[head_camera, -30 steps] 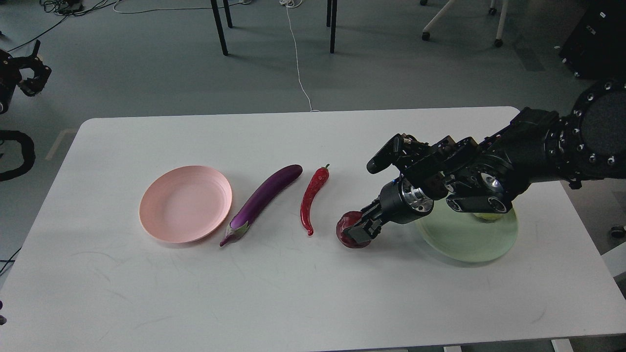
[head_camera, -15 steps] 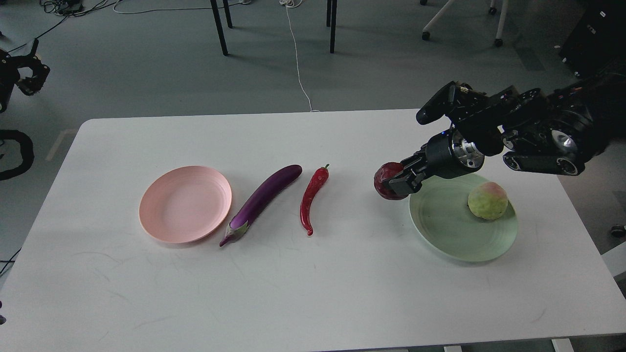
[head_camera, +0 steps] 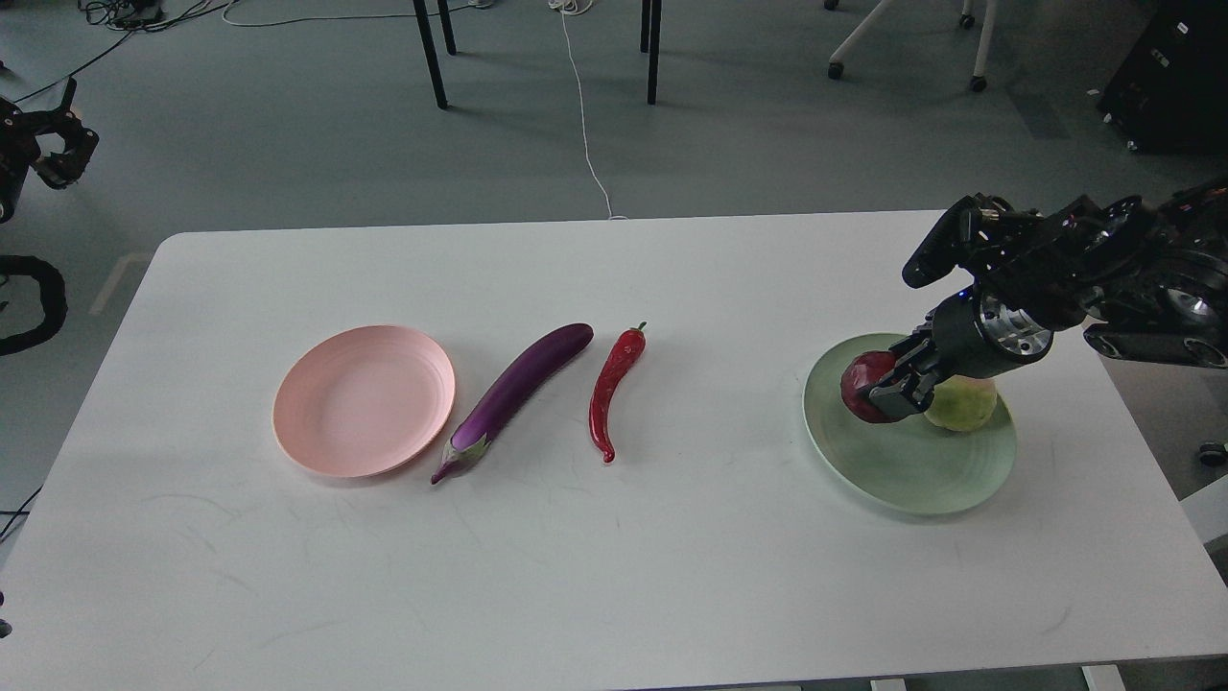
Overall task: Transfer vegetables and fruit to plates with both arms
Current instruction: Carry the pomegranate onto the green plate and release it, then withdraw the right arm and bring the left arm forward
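Right hand (head_camera: 887, 392) grips dark red fruit (head_camera: 863, 386) over mint plate (head_camera: 907, 475).

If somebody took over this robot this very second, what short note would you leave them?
Right gripper: shut on the dark red fruit, over the green plate.
Left gripper: off the table's left side, holding nothing; open or shut unclear.
Done: yellow-green fruit sits on the green plate.
Left: release the red fruit; eggplant and chili lie on the table beside the bare pink plate.
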